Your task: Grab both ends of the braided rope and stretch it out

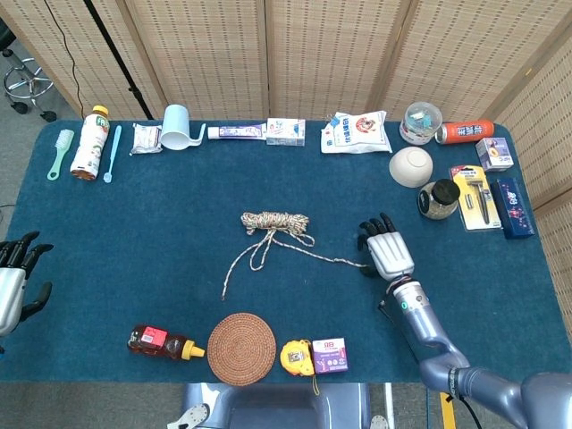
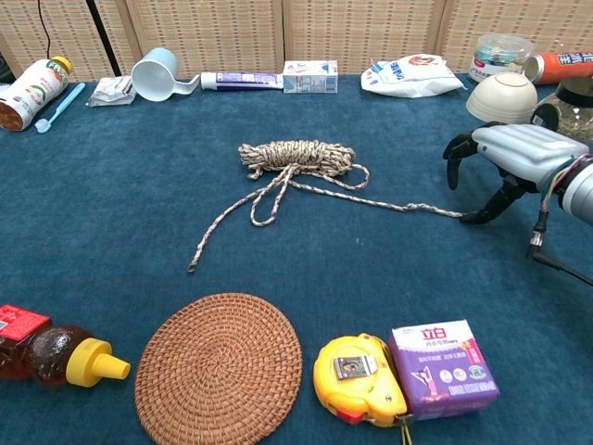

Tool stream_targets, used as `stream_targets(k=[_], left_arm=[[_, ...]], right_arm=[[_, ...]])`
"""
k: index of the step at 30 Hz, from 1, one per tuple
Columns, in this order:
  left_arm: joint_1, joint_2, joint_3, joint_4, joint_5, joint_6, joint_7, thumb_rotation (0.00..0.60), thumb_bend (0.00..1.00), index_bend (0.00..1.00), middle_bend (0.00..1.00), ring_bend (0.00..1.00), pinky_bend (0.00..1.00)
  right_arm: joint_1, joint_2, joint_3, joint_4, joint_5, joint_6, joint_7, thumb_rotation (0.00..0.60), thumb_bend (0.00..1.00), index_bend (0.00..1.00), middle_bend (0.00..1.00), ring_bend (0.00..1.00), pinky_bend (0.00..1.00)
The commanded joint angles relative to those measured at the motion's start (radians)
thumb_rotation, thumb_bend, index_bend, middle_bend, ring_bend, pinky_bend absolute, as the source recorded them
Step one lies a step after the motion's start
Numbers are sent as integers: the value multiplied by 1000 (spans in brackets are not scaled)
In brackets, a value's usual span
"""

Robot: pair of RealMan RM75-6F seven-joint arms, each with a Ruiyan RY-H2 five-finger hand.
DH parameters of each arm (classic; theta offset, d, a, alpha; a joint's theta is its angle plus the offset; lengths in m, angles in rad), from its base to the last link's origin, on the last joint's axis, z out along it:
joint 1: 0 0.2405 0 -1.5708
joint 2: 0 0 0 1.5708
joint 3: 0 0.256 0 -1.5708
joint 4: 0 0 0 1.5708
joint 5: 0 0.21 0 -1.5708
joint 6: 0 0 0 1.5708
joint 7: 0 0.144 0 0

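Chest view shows us the rope (image 2: 298, 158), light and limp, coiled mid-table with 2 free ends to pinch: the right hand (image 2: 505, 158) pins one under its thumb; the left hand (image 1: 16, 277) waits open, far off.

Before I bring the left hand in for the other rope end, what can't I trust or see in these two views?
- Right hand contact with the braided rope: fingertips meet the rope end in the chest view, but real grip cannot be told.
- Left hand: cut off by the head view's left edge; absent from the chest view.
- Rope coil: overlapping loops hide any tangles.
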Motion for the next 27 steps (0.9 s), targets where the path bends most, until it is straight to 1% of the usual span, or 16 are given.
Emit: stream_targets(k=[1,3,5,8,11,19,27], left_arm=[[1,-1,0,2,-2,0,-2,600,359,250,148,168,138],[2,-3,2,4,-3,1,-3,600,359,250,148,168,138],[3,-5,3,7,-6,-1,-5,600,359,250,148,168,138],[0,-10,3,12,-5,-6,-9,600,359,250,148,168,138],[-3,-14,1,16,-4,-7,-10,600,358,250,148,168,138],[-9,-18,-1,18,-6,-12,-9,600,359,250,148,168,138],[-11,-20,1,21,-2,-14,-10,600,359,250,148,168,138]], right_arm=[[8,-1,7,12,7,-14,8,600,213,470,205,127,0],[11,3,10,9,12,-23,14,600,265,471,205,127,0],[12,9,12,-2,13,-25,18,600,348,475,205,127,0],[15,20,17,-29,10,-17,16,600,442,479,205,127,0],[11,31,18,-57,16,-13,8,600,493,484,205,127,0],[-11,44,10,-127,31,14,-31,600,500,482,207,127,0],[-13,21,3,-115,58,-3,-55,600,502,483,212,127,0]])
